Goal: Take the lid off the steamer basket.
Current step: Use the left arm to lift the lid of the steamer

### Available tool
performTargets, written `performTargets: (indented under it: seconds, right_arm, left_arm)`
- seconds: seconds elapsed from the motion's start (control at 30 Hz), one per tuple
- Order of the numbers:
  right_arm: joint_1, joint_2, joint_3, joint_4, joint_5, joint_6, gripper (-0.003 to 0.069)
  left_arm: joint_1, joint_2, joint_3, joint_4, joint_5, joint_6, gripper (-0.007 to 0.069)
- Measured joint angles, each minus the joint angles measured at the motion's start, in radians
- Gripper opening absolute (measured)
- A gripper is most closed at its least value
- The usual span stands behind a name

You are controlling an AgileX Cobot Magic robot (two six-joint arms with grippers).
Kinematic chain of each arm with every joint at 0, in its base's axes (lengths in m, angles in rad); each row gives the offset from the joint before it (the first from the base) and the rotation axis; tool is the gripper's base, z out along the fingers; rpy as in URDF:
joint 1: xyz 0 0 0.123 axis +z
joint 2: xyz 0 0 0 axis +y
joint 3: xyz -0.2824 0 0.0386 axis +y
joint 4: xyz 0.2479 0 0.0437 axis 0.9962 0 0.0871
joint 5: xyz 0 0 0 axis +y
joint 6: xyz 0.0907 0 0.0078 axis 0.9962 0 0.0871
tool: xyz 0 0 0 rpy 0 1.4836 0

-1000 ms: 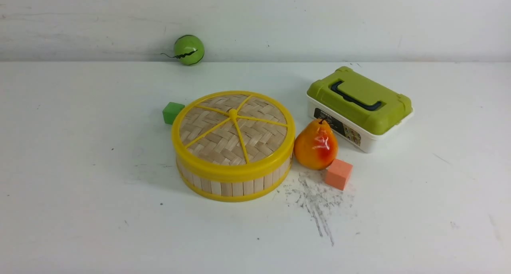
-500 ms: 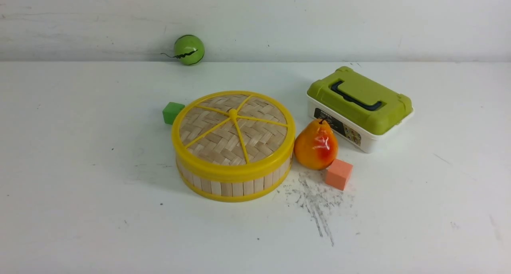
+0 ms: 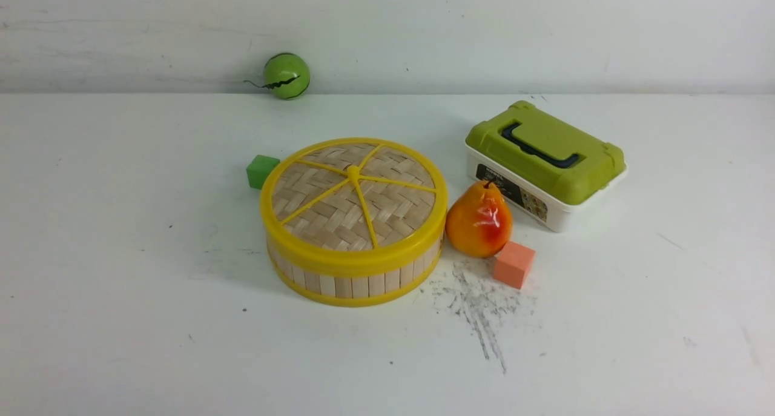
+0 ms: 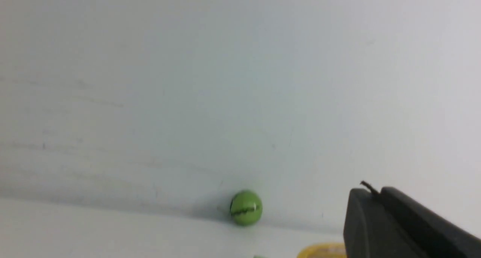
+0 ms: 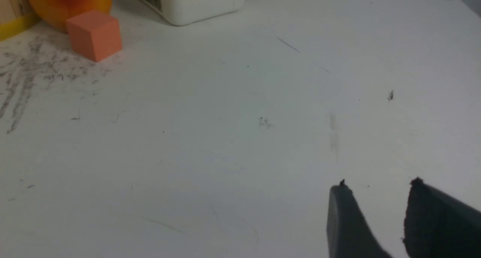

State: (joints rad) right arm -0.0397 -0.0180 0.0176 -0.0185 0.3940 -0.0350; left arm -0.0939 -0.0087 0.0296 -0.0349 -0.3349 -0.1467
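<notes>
Black and pressed almost together, the jaws of the left pincer [image 4: 377,192] hold nothing as its camera looks toward the back wall, where a green ball [image 4: 246,208] sits. The right pincer [image 5: 378,183] stands parted and empty above bare table [image 5: 240,138], well apart from the work. Beyond them, nothing on the table has shifted in the past second: the lid [image 3: 353,192] lies seated flat on the steamer basket [image 3: 354,283] at mid-table, with a pear [image 3: 479,219] just beside it on the right, an orange block [image 3: 513,263] and a green-lidded white box [image 3: 545,161] nearby, and a green cube [image 3: 261,171] at its far left edge. By that reading the removal has not begun, and an approach is yet to come. Neither arm shows in the front view, the basket's contents are hidden, and only a yellow sliver of rim enters the left wrist view.
</notes>
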Motion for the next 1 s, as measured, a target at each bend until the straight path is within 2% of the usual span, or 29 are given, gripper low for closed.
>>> performTargets:
  seconds: [0.2,0.3,0.4,0.5,0.53,0.67,0.83,1.0]
  right_arm:
    - [0.0,0.0,0.0,0.0,0.0,0.0,0.0239]
    - [0.0,0.0,0.0,0.0,0.0,0.0,0.0239]
    - [0.0,0.0,0.0,0.0,0.0,0.0,0.0239]
    - [0.0,0.0,0.0,0.0,0.0,0.0,0.0239]
    - [0.0,0.0,0.0,0.0,0.0,0.0,0.0239]
    - [0.0,0.0,0.0,0.0,0.0,0.0,0.0239]
    - [0.0,0.0,0.0,0.0,0.0,0.0,0.0239]
    - [0.0,0.0,0.0,0.0,0.0,0.0,0.0239]
  left_arm:
    - [0.0,0.0,0.0,-0.011,-0.199,-0.107,0.003]
    - [0.0,0.0,-0.012,-0.04,-0.217,-0.197,0.003]
    - [0.0,0.0,-0.064,-0.047,-0.151,-0.24,0.003]
    - [0.0,0.04,-0.241,-0.048,0.015,-0.248,0.003]
    - [0.0,0.046,-0.241,-0.048,0.025,-0.248,0.003]
    - [0.0,0.241,-0.45,-0.048,0.231,-0.214,0.003]
    - [0.0,0.534,-0.593,-0.048,0.448,-0.195,0.003]
    - [0.0,0.797,-0.638,-0.102,0.526,-0.225,0.0034]
